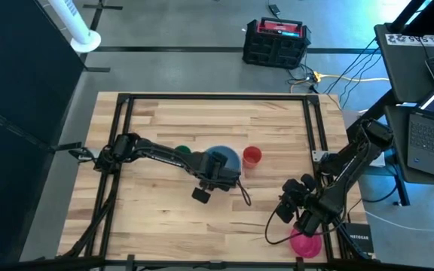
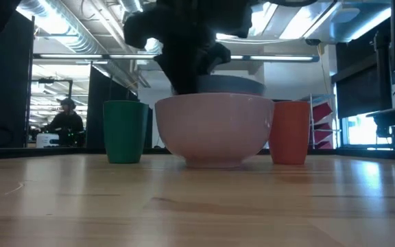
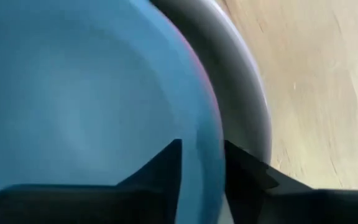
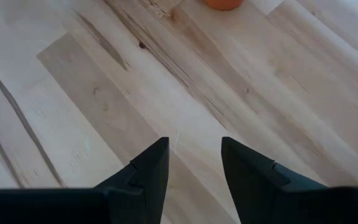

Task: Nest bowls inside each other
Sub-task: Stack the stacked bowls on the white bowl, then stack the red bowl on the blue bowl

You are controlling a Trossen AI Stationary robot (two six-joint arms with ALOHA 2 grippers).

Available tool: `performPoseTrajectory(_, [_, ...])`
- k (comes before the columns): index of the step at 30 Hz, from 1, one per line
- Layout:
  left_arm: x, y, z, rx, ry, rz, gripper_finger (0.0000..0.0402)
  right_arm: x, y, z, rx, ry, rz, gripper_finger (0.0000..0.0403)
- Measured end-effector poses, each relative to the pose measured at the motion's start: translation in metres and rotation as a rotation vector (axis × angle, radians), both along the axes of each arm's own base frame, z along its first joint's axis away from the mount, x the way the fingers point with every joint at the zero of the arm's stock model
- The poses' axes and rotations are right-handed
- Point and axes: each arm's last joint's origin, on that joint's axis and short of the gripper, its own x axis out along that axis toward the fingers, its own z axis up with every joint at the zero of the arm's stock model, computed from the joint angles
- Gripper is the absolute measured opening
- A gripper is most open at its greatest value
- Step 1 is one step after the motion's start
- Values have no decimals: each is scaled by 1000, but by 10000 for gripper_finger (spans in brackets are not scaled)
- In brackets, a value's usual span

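Observation:
A light blue bowl (image 3: 73,106) sits nested in a pale pink bowl (image 2: 214,130) at the table's middle; its rim (image 2: 242,85) stands just above the pink one. My left gripper (image 3: 202,149) is just opening to let go of it, with one finger inside the blue bowl and one outside its rim. A magenta bowl (image 1: 306,243) rests near the table's front right edge, partly under my right arm. My right gripper (image 4: 195,146) hangs open over bare wood (image 1: 286,207), holding nothing. My left gripper stands astride the blue bowl's rim (image 3: 215,140), pointing down, one finger (image 3: 163,165) inside the bowl and the other (image 3: 244,171) in the gap to the outer bowl. Whether either finger touches the rim I cannot tell. The bowl sits in the pink bowl.
A green cup (image 2: 125,130) stands just left of the nested bowls and a red cup (image 2: 290,132) just right of them. Black frame rails (image 1: 311,128) run along the table's sides. The table's near half (image 1: 164,218) is bare wood except for the magenta bowl. A person (image 2: 64,120) sits far off in the room.

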Motion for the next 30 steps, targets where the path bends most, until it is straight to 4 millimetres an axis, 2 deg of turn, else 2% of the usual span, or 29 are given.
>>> performPoseTrajectory(8, [-5, -4, 18, 1, 27, 2, 141, 0, 0, 0, 2, -3, 0, 136])
performPoseTrajectory(16, [-9, -8, 64, -28, -43, 86, 144, 1, 1, 0, -3, -9, 12, 136])
performPoseTrajectory(21, [-22, -34, 85, -110, -36, 107, 145, 8, 11, 6, 40, -40, 235, 136])
performPoseTrajectory(26, [-38, -74, 79, -139, 37, -10, 145, 1, 32, 25, 201, -101, 580, 135])
performPoseTrajectory(30, [-45, -80, 71, -155, 30, -59, 145, -19, 35, 23, 236, 31, 658, 126])
